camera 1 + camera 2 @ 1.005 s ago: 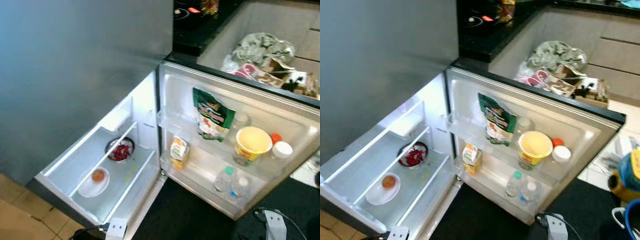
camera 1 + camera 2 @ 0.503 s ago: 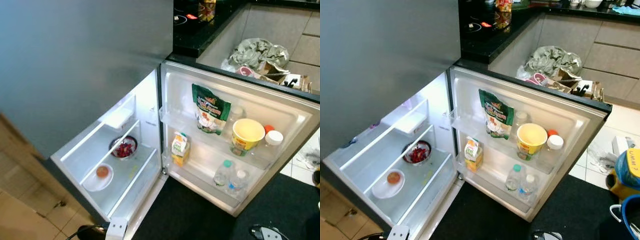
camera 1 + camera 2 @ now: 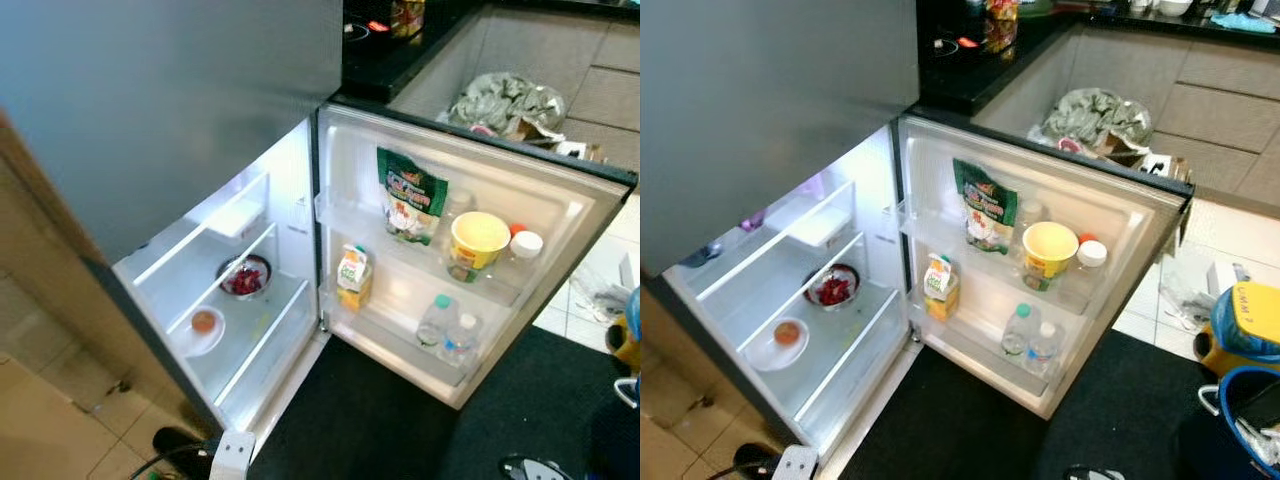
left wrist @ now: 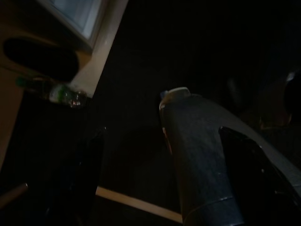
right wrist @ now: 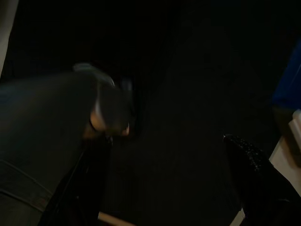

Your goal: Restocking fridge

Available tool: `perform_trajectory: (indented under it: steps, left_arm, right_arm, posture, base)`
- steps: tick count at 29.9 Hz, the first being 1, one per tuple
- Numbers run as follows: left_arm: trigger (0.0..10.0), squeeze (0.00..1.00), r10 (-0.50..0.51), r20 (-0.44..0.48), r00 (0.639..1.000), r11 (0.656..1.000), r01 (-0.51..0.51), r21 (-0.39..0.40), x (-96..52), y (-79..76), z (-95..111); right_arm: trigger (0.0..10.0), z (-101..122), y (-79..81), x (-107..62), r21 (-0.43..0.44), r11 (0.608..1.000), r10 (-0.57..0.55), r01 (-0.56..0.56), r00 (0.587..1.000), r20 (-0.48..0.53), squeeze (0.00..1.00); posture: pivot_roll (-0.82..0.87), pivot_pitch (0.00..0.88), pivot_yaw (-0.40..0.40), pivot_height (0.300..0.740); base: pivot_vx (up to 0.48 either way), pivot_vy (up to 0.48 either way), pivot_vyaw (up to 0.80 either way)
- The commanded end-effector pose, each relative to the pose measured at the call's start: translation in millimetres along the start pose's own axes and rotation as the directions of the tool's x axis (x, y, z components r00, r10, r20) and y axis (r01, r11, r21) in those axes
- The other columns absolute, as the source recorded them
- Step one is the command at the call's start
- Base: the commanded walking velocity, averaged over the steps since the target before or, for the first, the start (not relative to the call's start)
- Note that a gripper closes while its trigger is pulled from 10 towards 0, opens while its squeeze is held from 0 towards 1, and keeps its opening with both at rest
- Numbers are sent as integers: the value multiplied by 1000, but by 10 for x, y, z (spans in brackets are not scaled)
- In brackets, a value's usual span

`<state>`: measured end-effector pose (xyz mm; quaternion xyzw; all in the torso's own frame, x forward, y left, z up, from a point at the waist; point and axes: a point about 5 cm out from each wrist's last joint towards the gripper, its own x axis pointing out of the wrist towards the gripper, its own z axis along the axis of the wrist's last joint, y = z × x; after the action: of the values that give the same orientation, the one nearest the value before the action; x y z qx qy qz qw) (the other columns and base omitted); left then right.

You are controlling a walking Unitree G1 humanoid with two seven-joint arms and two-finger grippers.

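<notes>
The fridge [image 3: 180, 120] stood on the left with its door [image 3: 560, 190] swung open to the right. Inside, a bowl [image 3: 245, 277] sat on a shelf, with a plate [image 3: 203, 330] nearer on the same shelf. In the door's upper rack a pouch [image 3: 410, 195] stood left of a tub [image 3: 478, 240] and a jar [image 3: 524, 246]. In the lower rack a carton [image 3: 352, 278] stood left of two bottles [image 3: 445, 325]. A mat [image 3: 370, 420] lay on the near floor. A bucket [image 3: 1240, 410] stood at the near right.

The left wrist view is very dark — the left gripper [image 4: 160, 188] hangs above a black floor mat [image 4: 188, 47], its black fingers [image 4: 254, 165] spread apart. A pale fridge edge [image 4: 101, 42] shows in one corner, beside tan floor [image 4: 9, 103].
</notes>
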<state>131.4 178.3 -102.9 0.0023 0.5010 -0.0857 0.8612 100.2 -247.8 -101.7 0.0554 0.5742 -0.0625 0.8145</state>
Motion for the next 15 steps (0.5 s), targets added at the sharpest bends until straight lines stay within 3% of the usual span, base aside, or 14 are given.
perform_trajectory:
  steps: [1,6,15]
  left_arm:
    - [10000,0,-1,-68,998,1000,1,-6,-39,7,-181]
    - [10000,0,2,-70,998,1000,-1,16,-38,15,-172]
    - [10000,0,7,-110,994,998,0,57,-62,59,-235]
  right_arm:
    - [10000,-2,-15,-3,3,1000,-10,10,1000,5,0]
    - [10000,-17,-3,-1,4,1000,-10,10,1000,1,0]
    - [10000,-22,6,1,3,1000,-6,6,1000,1,0]
  posture:
    - [-51,79,23,740]
    - [-51,79,27,740]
    - [-52,79,26,740]
  base:
    - [-360,0,0]
    - [-335,0,0]
    - [0,-43,0]
